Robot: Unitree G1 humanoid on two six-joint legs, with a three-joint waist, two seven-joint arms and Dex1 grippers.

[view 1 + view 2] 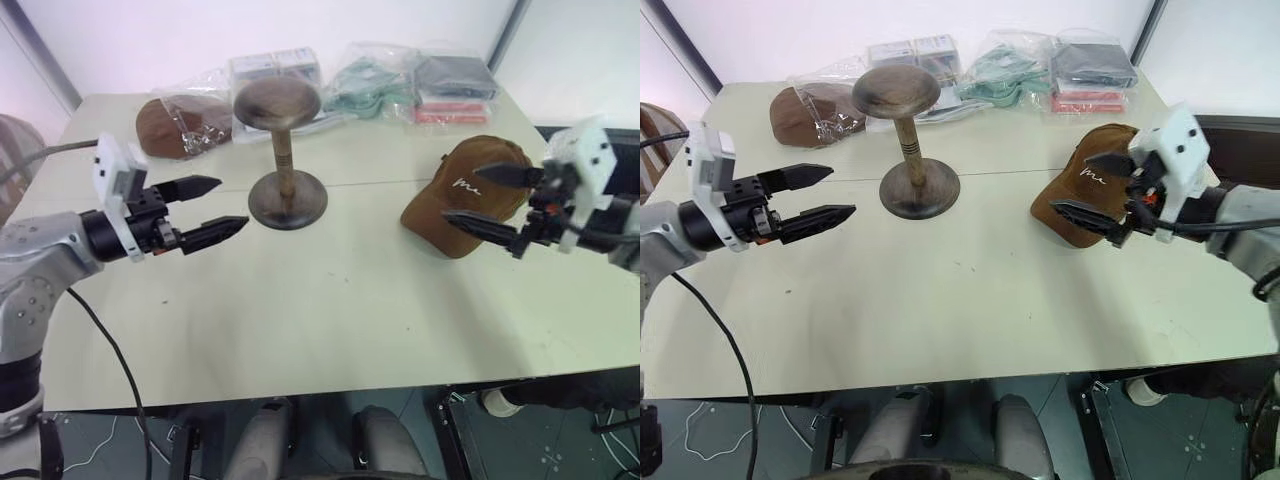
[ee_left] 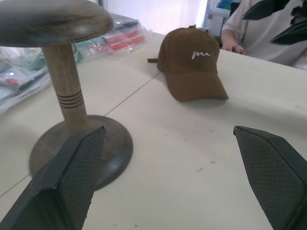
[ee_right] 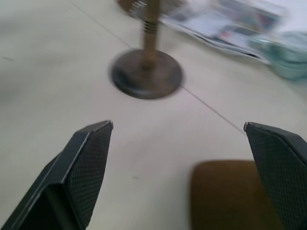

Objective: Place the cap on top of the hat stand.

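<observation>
On the pale table (image 1: pixel 330 330), toward its right side, sits the cap (image 1: pixel 470 195): brown, suede-like, with a rounded crown, a curved brim resting on the tabletop and small white script stitched on its front. To its left, well apart, stands the hat stand (image 1: pixel 283 150), dark bronze-brown, with a domed round top, a thin ribbed stem and a disc base. The right gripper (image 1: pixel 492 200) hovers just beside the cap with its two black fingers spread wide, one above the crown's side and one low by the brim, grasping nothing. The left gripper (image 1: pixel 212 208) hangs left of the stand's base, fingers likewise released and empty. Behind the stand lie bagged items (image 1: pixel 400 80), among them a reddish-brown hat in clear plastic (image 1: pixel 180 122)
</observation>
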